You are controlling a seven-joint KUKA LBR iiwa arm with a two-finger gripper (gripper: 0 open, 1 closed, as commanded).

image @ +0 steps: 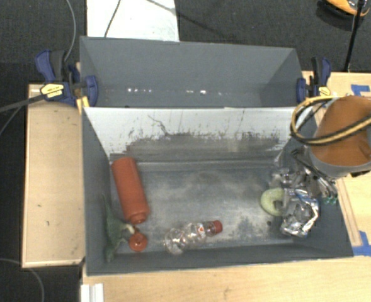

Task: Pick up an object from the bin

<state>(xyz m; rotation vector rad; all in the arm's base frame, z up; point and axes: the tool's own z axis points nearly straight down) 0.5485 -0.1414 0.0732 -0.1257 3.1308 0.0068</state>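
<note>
Pincer beside round, pale-green thing

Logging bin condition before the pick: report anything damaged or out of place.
The clear plastic bottle with a red cap, lying by the near wall of the bin, looks crushed and crumpled. Nothing looks spilled; the other things just lie loose.

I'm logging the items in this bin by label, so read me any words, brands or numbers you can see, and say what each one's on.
No text here can be read.
Red cylinder at the left of the bin: plain, no label seen.
Clear bottle with a red cap at the front: any print on it is too blurred to read.
</note>
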